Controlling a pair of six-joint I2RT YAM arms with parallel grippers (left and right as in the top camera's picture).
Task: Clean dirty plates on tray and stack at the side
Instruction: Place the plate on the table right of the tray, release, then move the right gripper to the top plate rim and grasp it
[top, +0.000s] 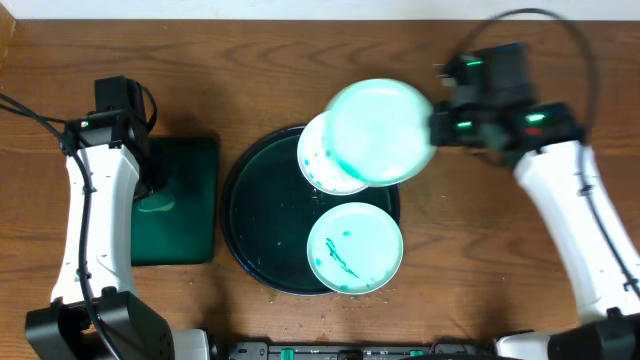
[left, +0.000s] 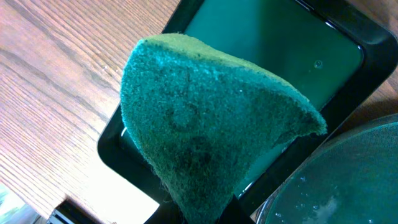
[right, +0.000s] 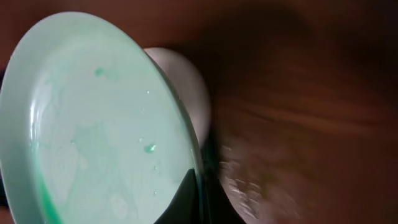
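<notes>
Spotter: Grip first. Your right hand (top: 437, 128) is clenching the right rim of one small round pale mint-green plate with teal smears (top: 378, 132). That plate is hanging above the back right of the large round black-green tray (top: 250, 225), over a second plate (top: 318, 165). A third plate (top: 355, 248) is lying at the tray's front.

Checker: How is it going to handle?

Spotter: I'm judging it stiff, light and chippable. Droplets are showing on its face, so it is probably running slippery, and a rim pinch is the only hold. Being round, it is offering no long axis. Its face is pointing up, roughly level.

Checker: And the left?

Spotter: Your left hand (top: 150, 188) is gripping a soft green scouring pad (left: 199, 124) over the small rectangular dark-green tray (top: 195, 200) on the wooden desk (top: 300, 60).
</notes>
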